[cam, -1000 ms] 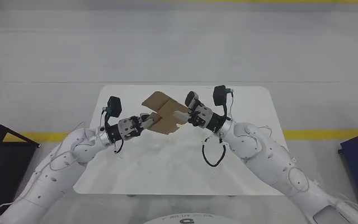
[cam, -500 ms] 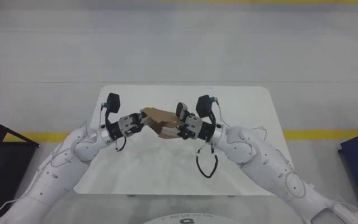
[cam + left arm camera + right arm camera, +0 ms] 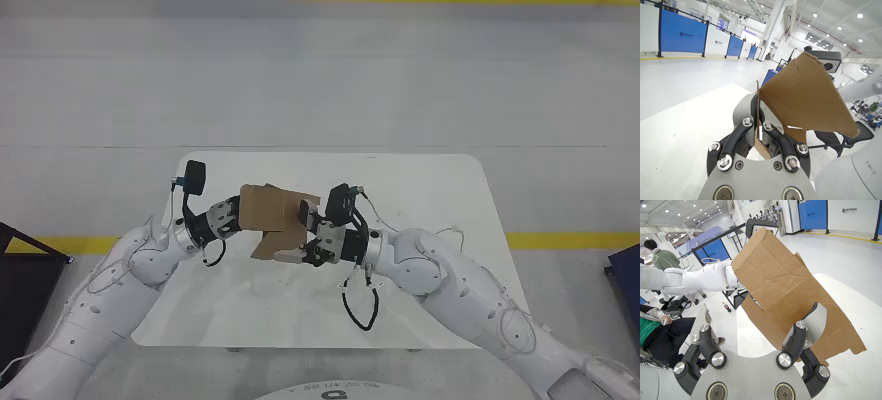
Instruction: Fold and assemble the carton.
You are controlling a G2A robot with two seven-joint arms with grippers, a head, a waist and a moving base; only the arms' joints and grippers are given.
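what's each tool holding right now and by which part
Left tool pinches the flat brown cardboard carton by one edge; right tool is open, holding nothing.

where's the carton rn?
Top view: the carton is held up over the left-middle of the table, pinched at one edge by the left gripper, with the open right gripper against its opposite side.

Bright, even light falls from ceiling lamps [image 3: 860, 16] high above the left gripper [image 3: 757, 108]; the carton [image 3: 802, 102] pinched in it is evenly lit. The table [image 3: 848, 302] beyond the right gripper [image 3: 761, 311] glares white. Wrist views bow straight lines near their edges.
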